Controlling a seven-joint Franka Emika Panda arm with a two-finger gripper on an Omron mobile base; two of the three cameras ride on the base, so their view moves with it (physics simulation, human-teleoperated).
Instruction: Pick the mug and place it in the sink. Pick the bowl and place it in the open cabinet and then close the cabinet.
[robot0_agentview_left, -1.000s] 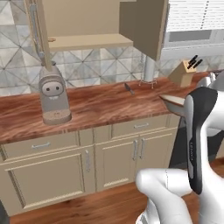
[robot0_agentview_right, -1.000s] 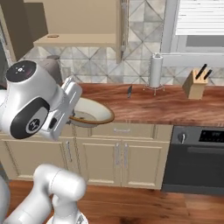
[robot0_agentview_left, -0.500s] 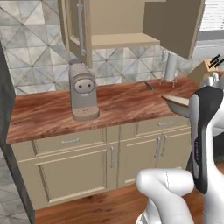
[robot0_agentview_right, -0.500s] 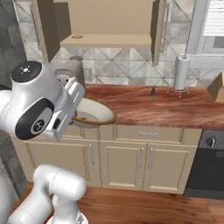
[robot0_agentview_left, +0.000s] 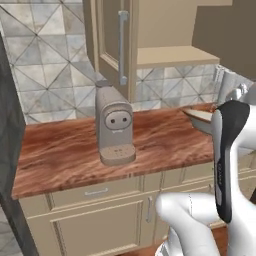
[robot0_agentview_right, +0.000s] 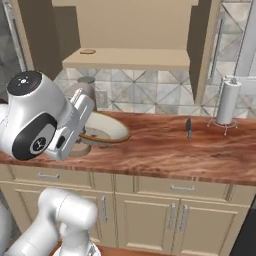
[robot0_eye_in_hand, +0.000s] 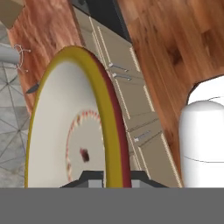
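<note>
While jaws clamp the bowl (robot0_eye_in_hand: 74, 127), shelving remains.
Open cabinet (robot0_agentview_right: 130, 59) waits above the jaws; door unclosed.

Wood-grain surface (robot0_agentview_right: 165, 155) carried coffee machine (robot0_agentview_left: 114, 131); paper-towel holder (robot0_agentview_right: 227, 104) and small dark knife (robot0_agentview_right: 188, 128) well right of machine.

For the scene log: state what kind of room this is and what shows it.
A kitchen, rendered: a wooden counter over beige base cabinets, an open wall cabinet above it, a coffee machine and a paper towel roll.
</note>
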